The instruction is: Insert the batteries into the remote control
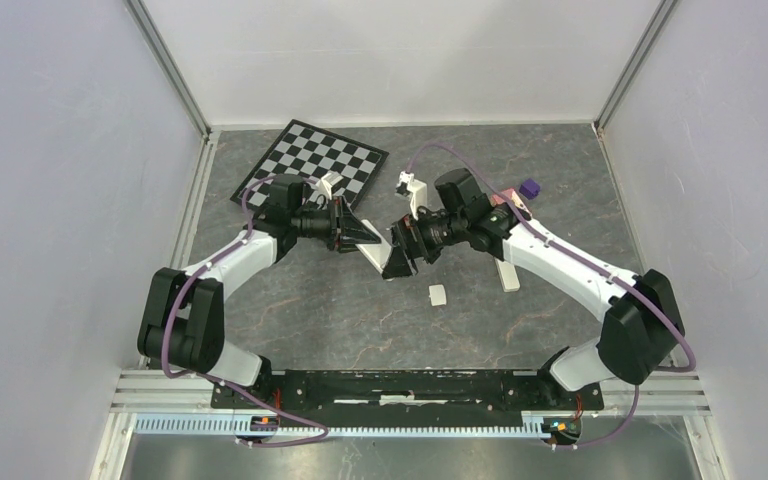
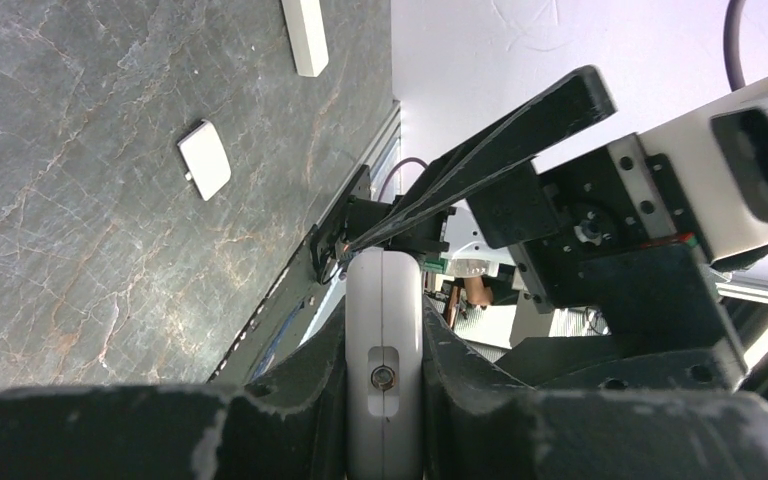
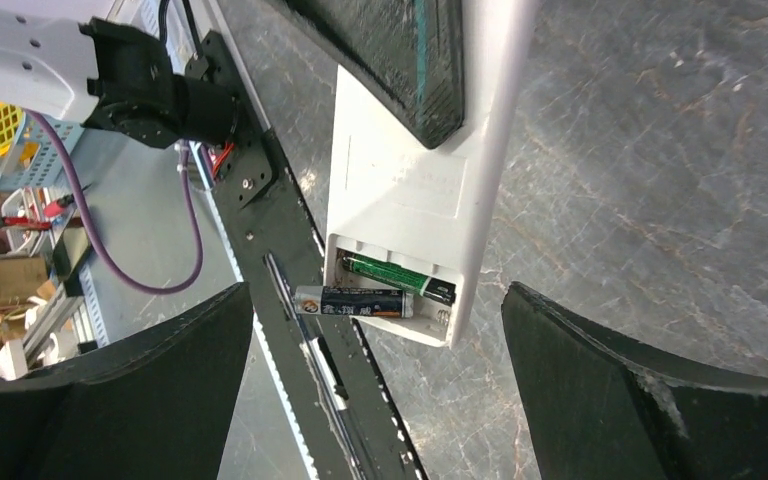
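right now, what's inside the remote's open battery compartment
Two batteries lie in the remote's compartment: a green-wrapped battery seated deeper, and a dark battery nearer the opening, its silver end poking past the side wall. A metal spring contact beside the dark battery is bare.

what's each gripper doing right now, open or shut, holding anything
left gripper: shut on the remote control
right gripper: open, holding nothing, facing the batteries in the remote's bay

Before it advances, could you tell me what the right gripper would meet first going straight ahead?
Probably the remote, at its open end where one battery sticks out; depth is unclear.
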Robot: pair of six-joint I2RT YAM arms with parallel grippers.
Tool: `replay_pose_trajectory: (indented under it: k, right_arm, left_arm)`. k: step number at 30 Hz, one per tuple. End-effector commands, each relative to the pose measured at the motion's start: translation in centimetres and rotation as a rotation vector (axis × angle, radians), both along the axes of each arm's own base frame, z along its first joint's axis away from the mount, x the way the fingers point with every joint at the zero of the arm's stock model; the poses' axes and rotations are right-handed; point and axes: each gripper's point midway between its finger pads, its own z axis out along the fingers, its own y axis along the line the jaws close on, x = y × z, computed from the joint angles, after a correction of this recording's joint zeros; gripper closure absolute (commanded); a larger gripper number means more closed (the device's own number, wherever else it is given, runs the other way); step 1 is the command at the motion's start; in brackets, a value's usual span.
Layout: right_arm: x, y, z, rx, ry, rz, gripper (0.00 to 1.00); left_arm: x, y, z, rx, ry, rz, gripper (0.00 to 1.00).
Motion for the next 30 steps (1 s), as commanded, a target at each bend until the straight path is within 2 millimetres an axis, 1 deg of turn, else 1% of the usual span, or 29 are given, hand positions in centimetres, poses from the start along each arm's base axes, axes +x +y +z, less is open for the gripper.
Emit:
replay_pose_trajectory:
  k: [1,6,12,17,19,22,25,27,30]
  right_arm:
    - [-0.7,0.5,0.3,0.014,-0.010,0.059,0.02]
    - [-0.6,0.9,0.7,0.043,-0.012,0.063,0.03]
    - [-0.7,1.2,0.4,0.049,0.008,0.074,0.16]
    - [-0.8,1.1,0.0,0.043,0.009,0.076,0.17]
    - [-0.8,1.1,-0.2,0.039,0.008,0.075,0.19]
    - [-0.7,1.1,-0.3,0.036,0.006,0.072,0.27]
    - [-0.6,1.1,-0.5,0.037,0.010,0.069,0.39]
    - [-0.6,1.2,-0.4,0.042,0.011,0.069,0.45]
    - [-0.6,1.2,-0.6,0.041,0.015,0.070,0.50]
  left_arm:
    - [-0.4,-0.1,2.4,-0.031,-0.087,-0.063,0.98]
    - [-0.4,-0.1,2.4,-0.030,-0.090,-0.066,0.98]
    - [-0.2,-0.1,2.3,-0.028,-0.090,-0.067,0.98]
    - [-0.1,-0.2,2.4,-0.029,-0.093,-0.066,0.98]
    - [-0.1,-0.2,2.4,-0.029,-0.092,-0.066,0.98]
    - [-0.1,-0.2,2.4,-0.030,-0.093,-0.067,0.98]
    - [-0.1,-0.2,2.4,-0.030,-0.092,-0.068,0.98]
    - [-0.2,-0.2,2.3,-0.030,-0.091,-0.069,0.98]
    - [-0.3,-0.1,2.3,-0.030,-0.093,-0.071,0.98]
